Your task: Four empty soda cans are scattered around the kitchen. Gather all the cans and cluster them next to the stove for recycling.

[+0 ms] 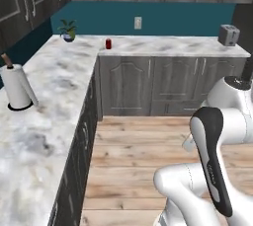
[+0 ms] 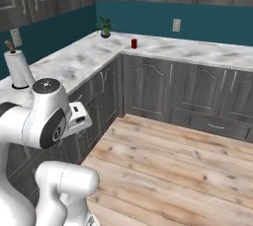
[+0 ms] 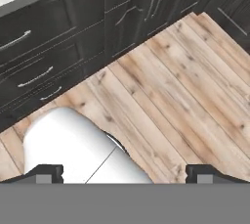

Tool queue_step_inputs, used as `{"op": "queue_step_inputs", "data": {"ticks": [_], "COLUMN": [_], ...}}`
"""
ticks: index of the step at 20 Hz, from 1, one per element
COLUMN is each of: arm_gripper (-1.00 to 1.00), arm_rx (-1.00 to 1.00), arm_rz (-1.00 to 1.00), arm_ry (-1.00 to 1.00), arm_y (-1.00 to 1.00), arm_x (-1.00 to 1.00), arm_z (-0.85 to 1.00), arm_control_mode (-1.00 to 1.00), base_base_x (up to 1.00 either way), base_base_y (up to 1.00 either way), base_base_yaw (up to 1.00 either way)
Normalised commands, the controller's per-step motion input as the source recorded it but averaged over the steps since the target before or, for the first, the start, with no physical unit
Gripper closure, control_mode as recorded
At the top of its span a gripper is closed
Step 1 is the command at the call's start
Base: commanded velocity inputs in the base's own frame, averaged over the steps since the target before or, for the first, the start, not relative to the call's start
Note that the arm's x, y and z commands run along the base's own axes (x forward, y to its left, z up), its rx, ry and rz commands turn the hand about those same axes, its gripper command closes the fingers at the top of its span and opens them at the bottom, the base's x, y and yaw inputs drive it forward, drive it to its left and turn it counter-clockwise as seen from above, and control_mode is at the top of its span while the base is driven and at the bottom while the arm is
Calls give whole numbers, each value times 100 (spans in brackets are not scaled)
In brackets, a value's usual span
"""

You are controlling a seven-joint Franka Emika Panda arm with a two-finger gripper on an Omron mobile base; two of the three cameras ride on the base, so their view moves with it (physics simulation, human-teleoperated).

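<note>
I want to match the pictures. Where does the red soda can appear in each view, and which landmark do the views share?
Left base view: the red soda can stands upper left of centre, on the back counter near the inner corner.
Right base view: the can stands at upper centre, on the same counter.
Hand view: wooden floor and dark cabinet fronts; the can is not in it.
Shared landmark: the potted plant, left of the can in both base views.

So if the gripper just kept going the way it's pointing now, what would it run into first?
Most likely the wooden floor. The open gripper looks down at bare planks in front of the dark cabinets, with nothing held between its tips. Depth is hard to judge, so the cabinet base could come close.
</note>
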Motion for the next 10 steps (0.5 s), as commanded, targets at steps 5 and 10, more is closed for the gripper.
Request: {"op": "queue_step_inputs", "data": {"ticks": [5,10], "arm_gripper": [-100,-100], "arm_rx": [0,0], "arm_rz": [0,0], "arm_ry": [0,0], "arm_y": [0,0], "arm_x": [0,0], "arm_z": [0,0], "arm_control_mode": [100,100], "base_base_x": [100,100], "base_base_y": [24,17], "base_base_yaw": [-9,-13]}}
